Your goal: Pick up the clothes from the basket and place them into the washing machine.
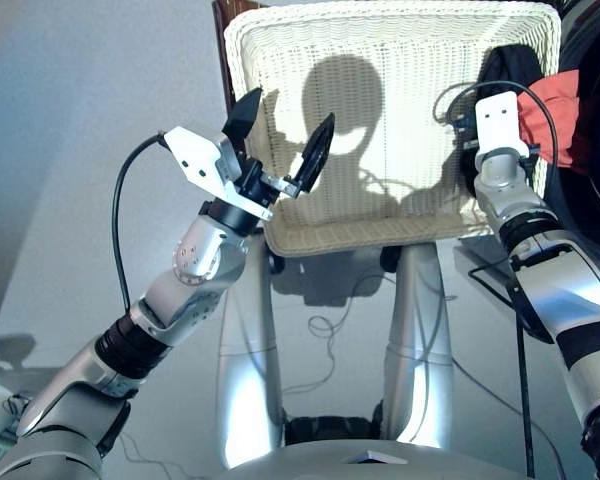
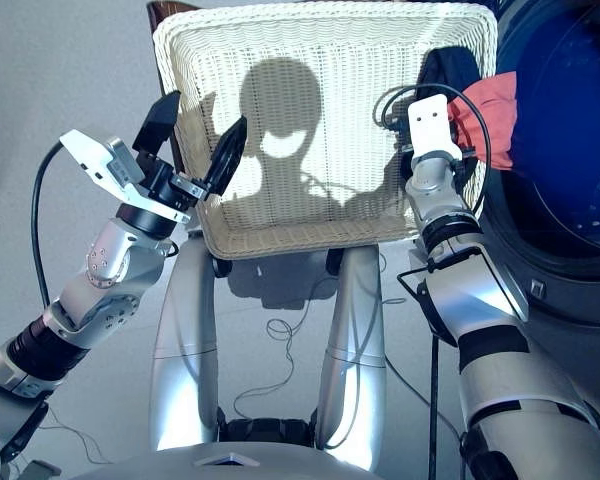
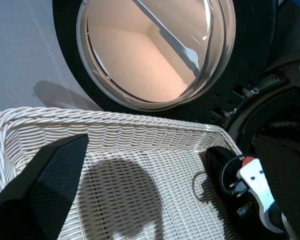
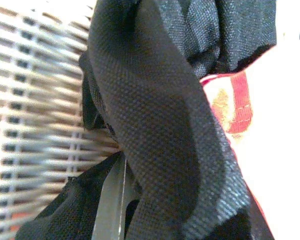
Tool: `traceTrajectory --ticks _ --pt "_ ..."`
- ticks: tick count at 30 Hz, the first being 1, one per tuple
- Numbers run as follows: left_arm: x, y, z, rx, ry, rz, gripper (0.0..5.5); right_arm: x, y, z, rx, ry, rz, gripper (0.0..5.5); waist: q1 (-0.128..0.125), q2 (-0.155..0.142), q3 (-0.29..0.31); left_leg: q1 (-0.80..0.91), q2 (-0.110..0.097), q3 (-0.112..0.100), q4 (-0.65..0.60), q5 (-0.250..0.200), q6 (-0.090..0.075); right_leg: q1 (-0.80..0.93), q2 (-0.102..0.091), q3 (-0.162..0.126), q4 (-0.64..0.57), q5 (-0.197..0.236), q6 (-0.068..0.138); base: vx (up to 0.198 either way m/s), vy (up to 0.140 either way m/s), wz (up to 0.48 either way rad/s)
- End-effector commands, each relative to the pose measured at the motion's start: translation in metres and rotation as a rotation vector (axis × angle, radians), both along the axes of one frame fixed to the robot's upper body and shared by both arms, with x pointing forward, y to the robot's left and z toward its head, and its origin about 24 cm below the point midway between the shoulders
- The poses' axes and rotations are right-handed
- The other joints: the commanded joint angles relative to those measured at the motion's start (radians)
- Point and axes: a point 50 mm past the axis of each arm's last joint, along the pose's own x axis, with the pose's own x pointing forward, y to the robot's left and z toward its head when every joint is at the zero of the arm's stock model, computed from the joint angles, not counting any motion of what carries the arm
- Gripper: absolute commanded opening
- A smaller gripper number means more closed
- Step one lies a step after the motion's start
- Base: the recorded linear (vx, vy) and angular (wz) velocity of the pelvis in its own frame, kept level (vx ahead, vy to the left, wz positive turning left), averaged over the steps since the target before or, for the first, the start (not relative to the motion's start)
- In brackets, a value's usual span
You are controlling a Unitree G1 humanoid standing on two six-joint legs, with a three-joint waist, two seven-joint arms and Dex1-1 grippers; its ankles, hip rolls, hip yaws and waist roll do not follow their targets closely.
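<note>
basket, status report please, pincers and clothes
Left pincer open, empty, over the basket near corner. Right pincer buried in black garment and coral-red garment at basket's right edge; grip unclear. Washing machine to the right; nothing blocking.

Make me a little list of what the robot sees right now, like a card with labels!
Basket: cream-white wicker basket, mostly bare
Clothes: black garment and coral-red garment bunched at the basket's right end, by the machine
Navy garment: not seen
Left gripper: fingers open, holding nothing, over the basket's left side
Right gripper: at the clothes pile; cloth hides its fingers
Washing machine: on the right, its glass door swung open
</note>
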Motion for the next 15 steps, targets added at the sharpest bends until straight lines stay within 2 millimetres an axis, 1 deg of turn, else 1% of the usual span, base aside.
traceTrajectory --ticks 1,4,6,7,8,10,13,14,15 --pt "-0.021 -0.006 0.017 -0.072 -0.095 -0.093 5.5 -0.009 -0.036 0.013 0.047 -0.038 -0.1 0.0 -0.021 0.053 -0.015 0.011 0.011 -0.042 -0.113 0.115 -0.049 0.031 -0.005 -0.017 -0.04 0.025 0.049 0.0 0.0 0.0" --pt "-0.021 -0.004 0.017 -0.069 -0.102 -0.085 5.5 -0.009 -0.032 0.018 0.066 -0.087 -0.052 0.0 -0.023 0.049 -0.015 0.012 0.011 -0.042 -0.113 0.115 -0.049 0.033 -0.004 -0.017 -0.04 0.025 0.049 0.0 0.0 0.0" --pt "-0.021 -0.002 0.018 -0.07 -0.104 -0.081 5.5 -0.009 -0.03 0.021 0.123 -0.137 -0.024 0.0 -0.026 0.045 -0.015 0.012 0.01 -0.045 -0.111 0.115 -0.049 0.035 -0.005 -0.015 -0.04 0.024 0.049 0.0 0.0 0.0" --pt "-0.022 0.0 0.018 -0.074 -0.108 -0.072 5.5 -0.01 -0.026 0.026 0.206 -0.22 0.005 0.0 -0.031 0.039 -0.015 0.014 0.01 -0.045 -0.112 0.115 -0.049 0.036 -0.005 -0.014 -0.042 0.025 0.049 0.0 0.0 0.0" --pt "-0.022 0.0 0.018 -0.073 -0.107 -0.072 5.5 -0.01 -0.026 0.026 0.207 -0.22 0.005 0.0 -0.03 0.039 -0.015 0.015 0.01 -0.045 -0.112 0.115 -0.049 0.036 -0.005 -0.014 -0.041 0.025 0.049 0.0 0.0 0.0" --pt "-0.023 0.004 0.018 -0.081 -0.109 -0.055 5.5 -0.013 -0.02 0.033 0.302 -0.326 0.056 0.0 -0.038 0.031 -0.015 0.015 0.01 -0.045 -0.113 0.115 -0.049 0.035 -0.002 -0.013 -0.04 0.026 0.05 0.0 0.0 0.0" --pt "-0.023 0.01 0.017 -0.08 -0.115 -0.022 5.5 -0.024 -0.014 0.047 0.406 -0.487 0.137 0.0 -0.052 0.019 -0.015 0.012 0.008 -0.045 -0.112 0.114 -0.049 0.032 0.001 -0.009 -0.04 0.025 0.051 0.0 0.0 0.0" --pt "-0.023 0.012 0.017 -0.079 -0.116 -0.011 5.5 -0.028 -0.015 0.049 0.418 -0.52 0.151 0.0 -0.055 0.016 -0.015 0.013 0.009 -0.045 -0.112 0.113 -0.049 0.032 0.001 -0.009 -0.041 0.025 0.051 0.087 -0.002 -0.006" --pt "-0.024 0.014 0.014 -0.081 -0.102 -0.002 5.5 -0.034 -0.018 0.047 0.447 -0.551 0.159 0.0 -0.058 0.014 -0.015 0.038 0.009 -0.047 -0.097 0.078 -0.053 0.055 0.001 -0.007 -0.025 -0.008 0.056 0.091 0.004 -0.009"
